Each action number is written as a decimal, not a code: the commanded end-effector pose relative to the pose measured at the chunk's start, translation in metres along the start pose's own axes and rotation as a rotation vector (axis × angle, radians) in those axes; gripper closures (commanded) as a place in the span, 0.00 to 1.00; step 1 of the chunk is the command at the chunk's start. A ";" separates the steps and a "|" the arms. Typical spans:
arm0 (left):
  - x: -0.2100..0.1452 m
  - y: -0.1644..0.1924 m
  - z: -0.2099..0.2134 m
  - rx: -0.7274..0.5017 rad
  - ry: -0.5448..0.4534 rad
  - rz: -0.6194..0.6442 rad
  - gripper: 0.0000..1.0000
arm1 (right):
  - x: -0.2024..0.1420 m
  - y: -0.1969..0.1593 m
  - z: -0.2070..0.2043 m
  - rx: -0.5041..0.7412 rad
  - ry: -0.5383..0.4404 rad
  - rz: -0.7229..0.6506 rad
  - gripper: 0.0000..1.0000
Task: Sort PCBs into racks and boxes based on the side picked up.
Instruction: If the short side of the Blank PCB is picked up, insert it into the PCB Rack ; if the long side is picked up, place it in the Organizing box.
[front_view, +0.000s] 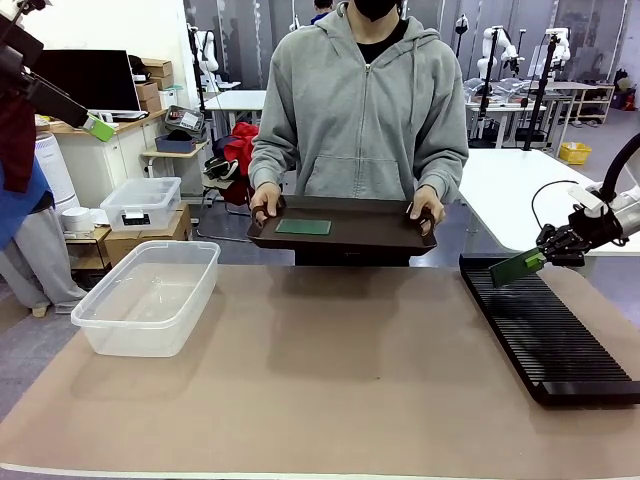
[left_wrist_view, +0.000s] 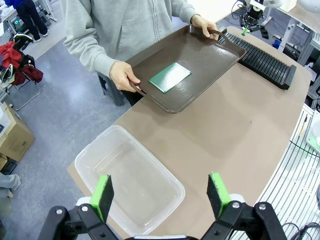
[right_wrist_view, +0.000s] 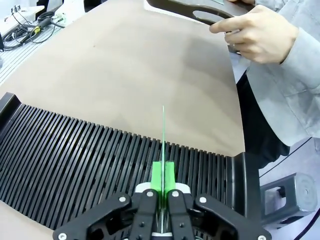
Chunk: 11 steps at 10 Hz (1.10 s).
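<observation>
One PCB (front_view: 518, 266) is clamped edge-on between the green pads of the right tool (front_view: 548, 254), which is closed tight on its end. The board tilts down toward the long side of the rack (front_view: 560, 335), the side facing the middle of the desk. From the right wrist it appears as a thin green line over the slots close to the rack's end wall. I cannot tell whether its lower edge touches a slot.

The rack lies on the right side of the desk (front_view: 340, 380), its long side running from the person's side toward the robot's.

The second PCB (front_view: 303, 227) lies flat, green face up, on a brown tray (front_view: 370, 222). The person (front_view: 360, 110) holds the tray by its two handles, one hand (front_view: 266, 208) at each end, at the far edge of the desk.

The box (front_view: 150, 295) sits on the left side of the desk, well apart from the rack. The left tool (left_wrist_view: 160, 187) hovers high above the box with its jaws wide apart and nothing between them.
</observation>
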<state>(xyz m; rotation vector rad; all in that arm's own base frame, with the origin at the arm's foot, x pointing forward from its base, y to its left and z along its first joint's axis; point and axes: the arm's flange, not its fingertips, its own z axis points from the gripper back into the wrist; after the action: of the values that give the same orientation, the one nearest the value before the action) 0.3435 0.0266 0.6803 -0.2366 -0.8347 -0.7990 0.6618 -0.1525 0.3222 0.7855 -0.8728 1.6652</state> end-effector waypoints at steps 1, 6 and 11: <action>-0.002 0.000 -0.001 -0.001 -0.010 -0.001 0.00 | -0.003 0.003 -0.012 0.002 0.020 0.024 0.97; -0.002 0.000 -0.001 -0.001 -0.010 -0.001 0.00 | -0.013 0.006 -0.023 0.016 0.009 0.000 0.97; -0.002 0.000 -0.001 -0.001 -0.010 -0.001 0.00 | -0.030 0.012 -0.022 -0.006 -0.043 -0.050 0.97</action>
<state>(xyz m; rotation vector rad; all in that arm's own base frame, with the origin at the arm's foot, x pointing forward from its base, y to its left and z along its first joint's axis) 0.3435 0.0266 0.6803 -0.2366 -0.8347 -0.7990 0.6573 -0.1524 0.2967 0.8261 -0.8798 1.6226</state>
